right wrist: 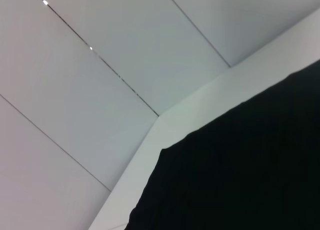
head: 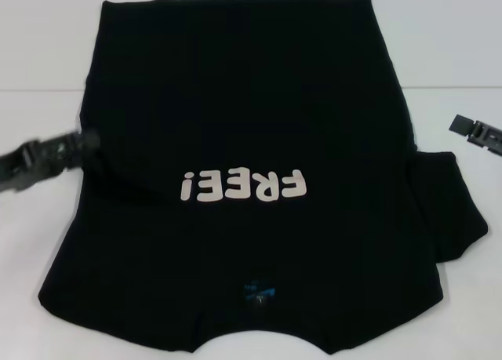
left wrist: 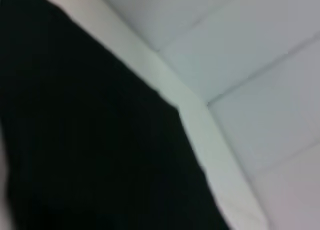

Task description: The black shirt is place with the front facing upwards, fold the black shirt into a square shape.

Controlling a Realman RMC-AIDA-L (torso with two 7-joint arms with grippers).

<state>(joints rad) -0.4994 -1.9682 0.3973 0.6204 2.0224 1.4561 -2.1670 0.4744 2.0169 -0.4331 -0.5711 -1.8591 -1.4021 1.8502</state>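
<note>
The black shirt lies flat on the white table, front up. Its white "FREE!" letters and blue neck label are toward the near edge, the hem at the far side. One sleeve sticks out on the right; no sleeve shows on the left. My left gripper is at the shirt's left edge, about mid-length. My right gripper is over bare table, just right of the shirt and above that sleeve. The shirt also fills part of the left wrist view and the right wrist view.
A seam in the white table runs under the shirt's upper part, with more table beyond it. Bare table shows on both sides of the shirt.
</note>
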